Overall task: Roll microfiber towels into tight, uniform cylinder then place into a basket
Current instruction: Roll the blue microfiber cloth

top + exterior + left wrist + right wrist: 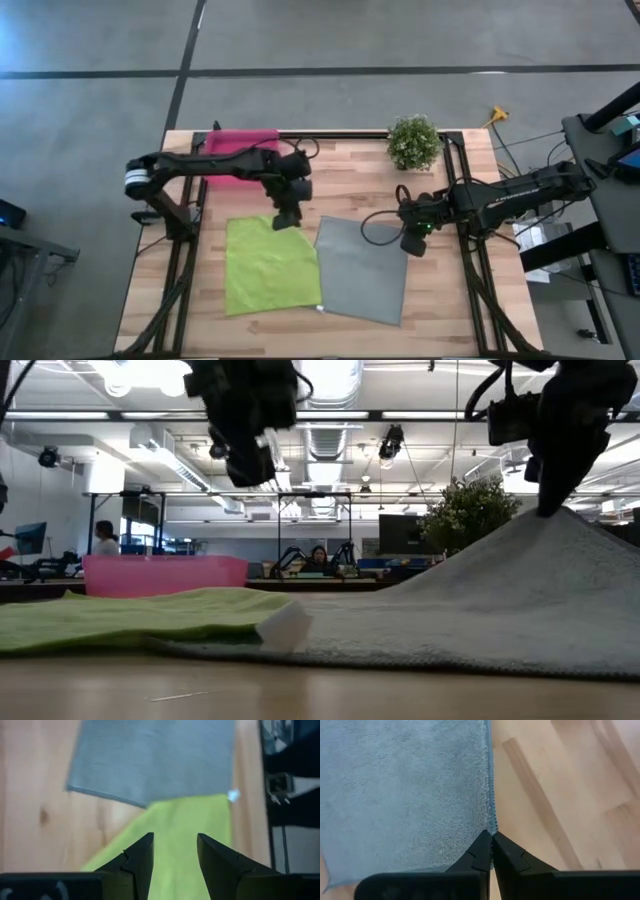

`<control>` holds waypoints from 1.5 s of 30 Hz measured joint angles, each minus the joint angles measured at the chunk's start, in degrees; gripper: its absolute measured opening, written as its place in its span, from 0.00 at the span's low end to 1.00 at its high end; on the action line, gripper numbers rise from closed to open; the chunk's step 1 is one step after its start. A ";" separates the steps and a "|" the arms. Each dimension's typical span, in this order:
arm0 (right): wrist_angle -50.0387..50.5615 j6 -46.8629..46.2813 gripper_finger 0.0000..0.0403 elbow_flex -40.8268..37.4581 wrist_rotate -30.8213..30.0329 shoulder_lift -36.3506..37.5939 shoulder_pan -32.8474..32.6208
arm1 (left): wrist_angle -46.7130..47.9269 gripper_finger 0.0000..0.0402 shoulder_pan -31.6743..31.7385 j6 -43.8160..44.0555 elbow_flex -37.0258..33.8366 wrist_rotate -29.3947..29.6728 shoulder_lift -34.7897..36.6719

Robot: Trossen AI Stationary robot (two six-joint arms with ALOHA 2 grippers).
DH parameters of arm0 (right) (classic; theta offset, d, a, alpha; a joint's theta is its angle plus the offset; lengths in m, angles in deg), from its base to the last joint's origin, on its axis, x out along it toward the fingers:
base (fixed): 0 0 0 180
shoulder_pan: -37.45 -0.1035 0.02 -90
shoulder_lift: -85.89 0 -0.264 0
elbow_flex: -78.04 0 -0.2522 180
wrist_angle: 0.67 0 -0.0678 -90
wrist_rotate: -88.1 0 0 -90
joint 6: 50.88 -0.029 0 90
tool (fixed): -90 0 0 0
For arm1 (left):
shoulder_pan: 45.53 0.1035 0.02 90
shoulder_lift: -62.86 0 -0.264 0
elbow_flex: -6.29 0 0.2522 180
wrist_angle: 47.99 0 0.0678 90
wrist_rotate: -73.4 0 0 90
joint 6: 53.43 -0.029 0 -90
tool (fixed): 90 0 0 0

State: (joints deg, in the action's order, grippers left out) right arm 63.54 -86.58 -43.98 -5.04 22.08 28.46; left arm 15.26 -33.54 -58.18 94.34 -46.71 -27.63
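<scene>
We see the grey towel (362, 270), fuzzy, lower centre of the high view, its corner pinched and lifted by the closed right gripper (413, 246). Beside it lies the lime towel (268, 266); the half-open left gripper (285, 221) hangs empty over its upper edge. The left arm half hides the pink basket (240, 142), upper left.

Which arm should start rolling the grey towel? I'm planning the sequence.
Probably the right: its gripper has its fingers shut on the grey towel at a corner, lifting it. The left gripper hangs open above the green towel.
</scene>
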 joint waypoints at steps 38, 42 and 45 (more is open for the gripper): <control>0.32 -0.22 0.02 -0.41 -6.06 -0.02 0.02 | 2.15 0.33 -19.36 23.97 -38.05 4.05 17.12; 0.27 -0.25 0.02 -0.43 -6.05 -0.02 0.02 | -0.73 0.33 -19.23 25.90 -34.68 5.69 20.27; 0.20 -0.25 0.02 -0.43 -6.07 -0.02 0.02 | -9.75 0.33 -19.23 29.37 -33.36 11.38 23.58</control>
State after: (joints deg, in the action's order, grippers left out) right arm 63.74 -86.83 -44.41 -11.11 22.05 28.48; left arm 5.51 -52.78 -28.82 60.98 -35.33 -4.06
